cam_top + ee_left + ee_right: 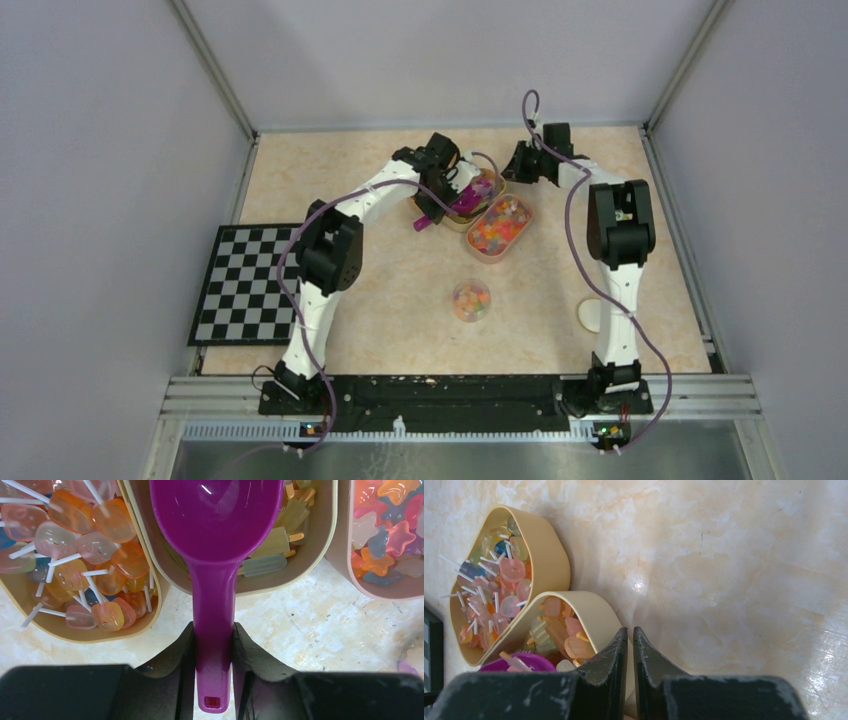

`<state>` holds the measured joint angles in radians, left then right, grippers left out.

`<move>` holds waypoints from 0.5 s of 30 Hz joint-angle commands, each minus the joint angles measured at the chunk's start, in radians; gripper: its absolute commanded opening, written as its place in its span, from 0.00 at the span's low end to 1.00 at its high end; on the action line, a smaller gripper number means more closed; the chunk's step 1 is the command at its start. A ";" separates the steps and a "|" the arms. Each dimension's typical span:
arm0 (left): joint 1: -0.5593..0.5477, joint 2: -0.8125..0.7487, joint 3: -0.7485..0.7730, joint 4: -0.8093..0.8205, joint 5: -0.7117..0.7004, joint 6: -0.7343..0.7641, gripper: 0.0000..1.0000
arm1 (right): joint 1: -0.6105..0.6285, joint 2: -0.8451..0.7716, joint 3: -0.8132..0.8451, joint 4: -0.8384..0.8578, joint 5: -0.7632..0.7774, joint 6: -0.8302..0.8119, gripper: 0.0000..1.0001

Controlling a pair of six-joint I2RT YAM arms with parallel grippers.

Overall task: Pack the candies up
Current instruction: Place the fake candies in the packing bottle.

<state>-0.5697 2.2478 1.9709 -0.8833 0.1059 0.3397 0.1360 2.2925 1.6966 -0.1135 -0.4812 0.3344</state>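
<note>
Marbled tabletop (400,330), far centre: left gripper (213,642) is clamping a purple scoop (215,525) by its handle, bowl hanging over the middle tray (325,545) of candies (276,544). Right gripper (630,639), nearly closed, is empty, just beside that tray. More candies are sitting in trays either side & in a small cup (471,300) nearer the bases. Step: scooping, prob. Next: dip, lift level, carry to cup w/o spilling.

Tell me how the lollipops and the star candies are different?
The lollipops have white sticks poking out; the star candies have no sticks. The lollipops are rounded blobs, while the star candies have pointy arms. Both are shiny, see-through and come in lots of colours.
</note>
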 commanded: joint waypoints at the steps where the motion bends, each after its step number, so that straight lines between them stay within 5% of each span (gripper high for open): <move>1: 0.005 -0.068 -0.023 0.013 -0.011 0.006 0.00 | 0.005 -0.028 -0.018 0.055 -0.054 0.006 0.09; 15: 0.004 -0.145 -0.122 0.096 0.017 0.007 0.00 | 0.004 -0.045 -0.014 0.088 -0.067 0.046 0.09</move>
<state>-0.5697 2.1979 1.8854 -0.8207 0.1055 0.3397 0.1341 2.2925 1.6752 -0.0761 -0.5045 0.3477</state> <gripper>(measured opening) 0.321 0.087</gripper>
